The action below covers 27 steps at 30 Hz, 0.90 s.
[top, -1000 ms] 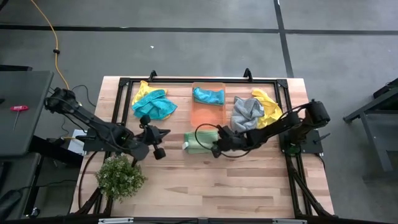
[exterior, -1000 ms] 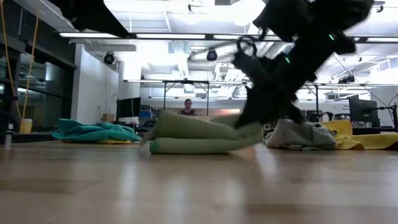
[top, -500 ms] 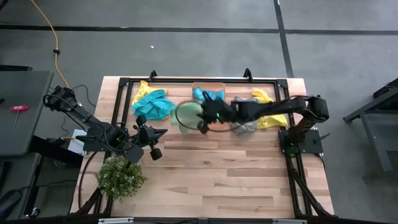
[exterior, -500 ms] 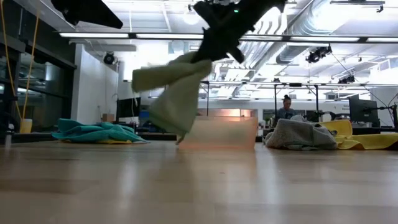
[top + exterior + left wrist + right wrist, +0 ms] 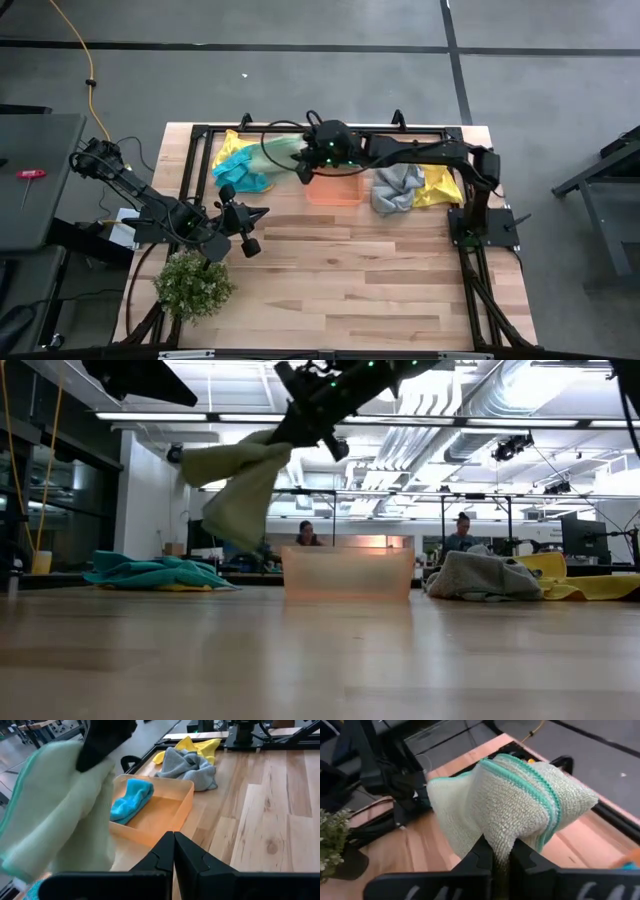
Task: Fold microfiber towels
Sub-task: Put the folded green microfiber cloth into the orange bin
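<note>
Two people sit in the bright workshop beyond the wooden table, above whose far edge the right gripper pinches a light green towel, while the left gripper, fingers together, waits near the left edge.

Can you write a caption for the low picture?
Right hand lifts a folded light-green microfiber towel beside the orange bin.

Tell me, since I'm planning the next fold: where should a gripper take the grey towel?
The grey towel lies crumpled beside the orange bin, partly over the yellow towel. Grip a raised fold on its near edge, coming from above on the open-table side; probably avoids snagging the yellow one.
</note>
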Motion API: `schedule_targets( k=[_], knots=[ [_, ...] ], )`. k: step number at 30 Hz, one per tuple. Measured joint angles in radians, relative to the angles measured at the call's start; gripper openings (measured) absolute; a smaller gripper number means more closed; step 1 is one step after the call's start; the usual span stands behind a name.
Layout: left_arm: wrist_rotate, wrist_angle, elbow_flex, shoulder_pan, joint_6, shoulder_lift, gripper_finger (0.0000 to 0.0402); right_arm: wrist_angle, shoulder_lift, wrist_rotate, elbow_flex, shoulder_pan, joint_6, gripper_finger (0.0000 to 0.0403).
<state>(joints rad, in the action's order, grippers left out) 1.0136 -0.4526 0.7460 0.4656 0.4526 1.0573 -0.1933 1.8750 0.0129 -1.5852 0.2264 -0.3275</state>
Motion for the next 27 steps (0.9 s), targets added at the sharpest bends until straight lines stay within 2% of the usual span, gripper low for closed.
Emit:
schedule_targets(
  k=[5, 11, 20, 27],
  knots=[
    [0.0, 0.0, 0.0, 0.0, 0.0, 0.0, 0.0, -0.036, 0.052, -0.01, 0.003, -0.001, 0.029, 0.0001],
    [-0.006, 0.0, 0.0, 0.0, 0.0, 0.0, 0.0, -0.144, 0.051, 0.053, 0.042, 0.008, 0.055, 0.0001],
    [-0.008, -0.001, 0.0, 0.0, 0.005, 0.0, 0.0, -0.323, 0.001, 0.263, 0.042, 0.008, 0.069, 0.0001],
    [-0.016, -0.001, 0.0, 0.0, 0.008, 0.0, 0.0, -0.483, 0.001, 0.402, 0.042, 0.002, -0.045, 0.0]
  ],
)
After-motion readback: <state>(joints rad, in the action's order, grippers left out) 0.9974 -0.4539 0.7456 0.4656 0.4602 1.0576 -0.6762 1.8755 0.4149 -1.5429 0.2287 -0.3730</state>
